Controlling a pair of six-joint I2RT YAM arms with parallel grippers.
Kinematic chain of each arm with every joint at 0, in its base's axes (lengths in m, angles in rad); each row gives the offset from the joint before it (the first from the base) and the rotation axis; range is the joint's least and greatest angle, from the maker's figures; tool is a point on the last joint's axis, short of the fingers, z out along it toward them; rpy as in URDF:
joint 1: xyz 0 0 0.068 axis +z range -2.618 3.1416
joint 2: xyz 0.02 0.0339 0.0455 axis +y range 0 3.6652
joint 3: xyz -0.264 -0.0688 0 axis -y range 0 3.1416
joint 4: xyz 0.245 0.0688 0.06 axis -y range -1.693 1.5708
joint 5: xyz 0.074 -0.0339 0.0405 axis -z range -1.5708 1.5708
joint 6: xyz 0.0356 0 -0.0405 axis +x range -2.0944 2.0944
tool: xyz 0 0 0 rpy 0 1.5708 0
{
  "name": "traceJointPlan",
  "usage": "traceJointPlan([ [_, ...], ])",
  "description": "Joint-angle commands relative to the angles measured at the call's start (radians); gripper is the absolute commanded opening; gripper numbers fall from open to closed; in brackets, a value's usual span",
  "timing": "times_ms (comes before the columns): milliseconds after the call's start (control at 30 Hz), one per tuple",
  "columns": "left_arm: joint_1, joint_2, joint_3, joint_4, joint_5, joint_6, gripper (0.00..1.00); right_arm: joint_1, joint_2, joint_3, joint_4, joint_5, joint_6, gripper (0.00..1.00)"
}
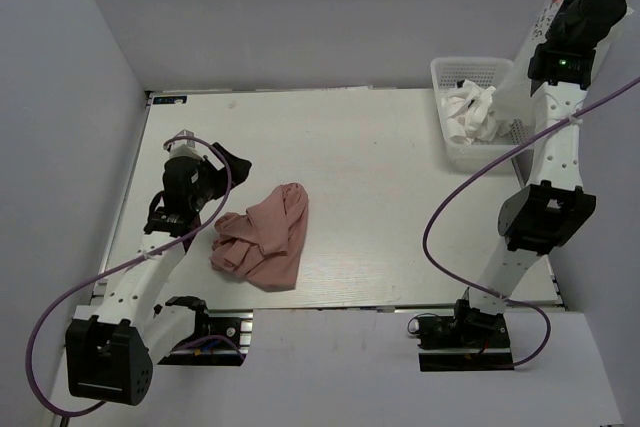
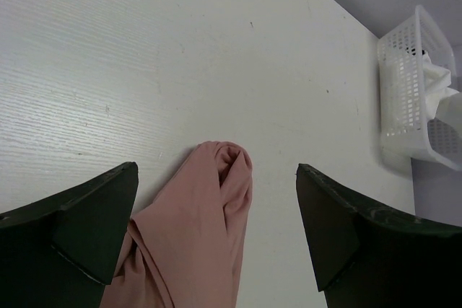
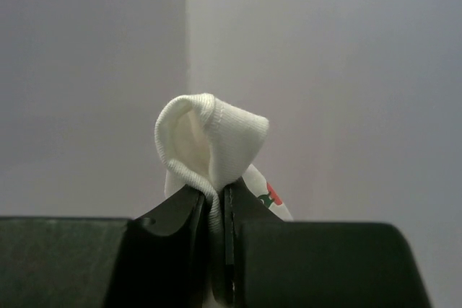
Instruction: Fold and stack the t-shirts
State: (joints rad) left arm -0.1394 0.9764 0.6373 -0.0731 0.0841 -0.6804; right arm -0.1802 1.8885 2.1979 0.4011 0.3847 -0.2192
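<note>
As the left gripper (image 2: 216, 178) gaped over a pink t-shirt (image 2: 191, 243), the right gripper (image 3: 214, 203) pinched a white t-shirt (image 3: 209, 135). Best lifted high, slowly.

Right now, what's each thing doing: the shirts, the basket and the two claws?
pink t-shirt: crumpled on the table, unfolded, not held.
white t-shirt: a fold pinched in the right gripper, held up in the air.
white basket: upright at the far right corner, white cloth bunched inside.
left gripper: wide open, above the pink t-shirt's end.
right gripper: shut on the white t-shirt.
</note>
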Motion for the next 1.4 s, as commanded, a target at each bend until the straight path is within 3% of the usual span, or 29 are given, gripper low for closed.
traceJointPlan([
  [0,0.004,-0.001,0.027,0.025,0.020,0.010,1.00,0.019,-0.058,-0.090,0.093,-0.166,0.008,0.00],
  [167,0.004,-0.001,0.027,0.025,0.020,0.019,1.00,0.033,-0.040,-0.193,0.029,-0.158,0.020,0.00],
  [533,0.004,-0.039,0.018,-0.117,0.020,0.019,1.00,0.044,0.013,-0.690,0.025,-0.040,0.211,0.00],
  [667,-0.005,-0.048,0.027,-0.230,-0.042,-0.008,1.00,0.041,0.018,-0.780,-0.039,-0.117,0.288,0.00],
  [700,-0.005,-0.048,0.016,-0.263,-0.043,-0.008,1.00,0.041,0.020,-0.788,-0.063,-0.135,0.300,0.25],
  [733,-0.005,-0.048,-0.002,-0.281,-0.053,-0.036,1.00,0.042,0.014,-0.785,-0.106,-0.144,0.303,0.61],
  [767,-0.005,-0.048,-0.013,-0.321,-0.063,-0.048,1.00,0.050,0.008,-0.759,-0.160,-0.145,0.300,0.90],
  [967,-0.005,-0.103,-0.034,-0.405,-0.101,-0.093,1.00,0.088,-0.236,-0.711,-0.229,-0.199,0.233,0.90],
  [1200,-0.005,-0.116,-0.045,-0.507,-0.132,-0.123,1.00,0.208,-0.499,-0.790,-0.352,-0.279,0.192,0.90],
  [1367,-0.005,-0.128,-0.093,-0.507,-0.070,-0.111,1.00,0.318,-0.620,-0.923,-0.377,-0.374,0.325,0.90],
])
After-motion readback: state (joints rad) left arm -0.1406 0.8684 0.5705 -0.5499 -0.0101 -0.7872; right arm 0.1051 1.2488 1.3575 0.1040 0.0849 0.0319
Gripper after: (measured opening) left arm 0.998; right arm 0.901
